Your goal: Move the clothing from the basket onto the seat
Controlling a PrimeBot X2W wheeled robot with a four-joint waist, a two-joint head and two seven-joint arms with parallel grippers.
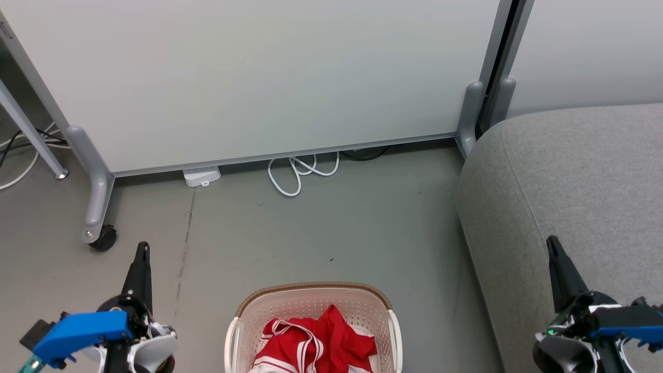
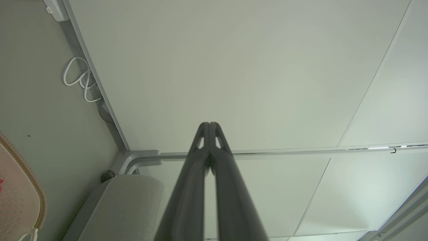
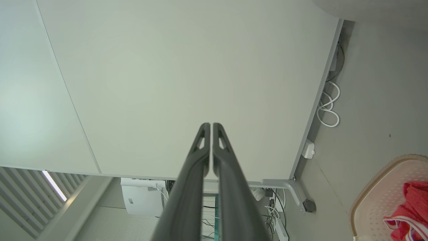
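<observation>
Head view: red white-striped fabric clothing [image 1: 316,342] is heaped in the cream perforated plastic basket with brown rim [image 1: 311,286], bottom centre, between the arms and back from both fingertips. Left gripper [image 1: 142,248] looks nearer; right gripper [image 1: 551,242] hangs over the light-grey upholstered seat [image 1: 570,171]. Frame edge cuts the heap, so garment count and long axis are unclear. Left wrist view: fingers pressed together, empty, basket far left. Right wrist view: fingers closed, empty, clothing lower right.
</observation>
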